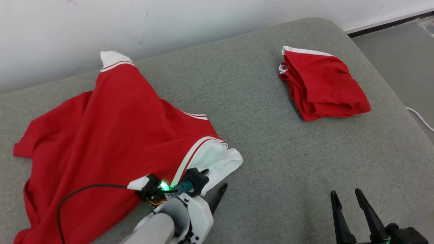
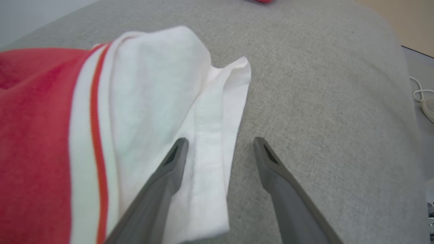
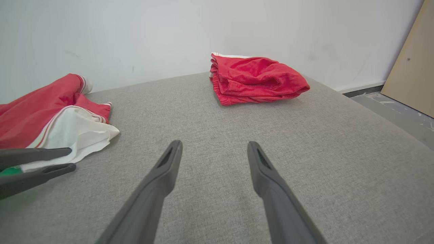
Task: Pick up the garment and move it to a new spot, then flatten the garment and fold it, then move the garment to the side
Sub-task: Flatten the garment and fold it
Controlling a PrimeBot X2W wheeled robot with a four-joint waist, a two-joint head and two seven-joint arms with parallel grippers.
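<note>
The garment (image 1: 112, 135), red with white striped trim, lies loosely spread and wrinkled on the left half of the grey cushion (image 1: 278, 162). Its white sleeve end (image 2: 162, 101) points toward the cushion's middle. My left gripper (image 1: 215, 179) is open at that sleeve end. In the left wrist view my left gripper (image 2: 220, 140) has one finger over the white cloth and the other over bare cushion, with the sleeve's hem between them. My right gripper (image 1: 346, 192) stands open low over bare cushion at the front right, holding nothing. The right wrist view shows my right gripper (image 3: 214, 143) and, at left, the left gripper (image 3: 73, 158) beside the sleeve.
A second red garment (image 1: 322, 84), folded into a thick stack, lies at the cushion's back right (image 3: 254, 79). A white wall runs behind the cushion. To the right the floor holds a white cable (image 1: 420, 118), and a wooden board (image 3: 413, 61) leans there.
</note>
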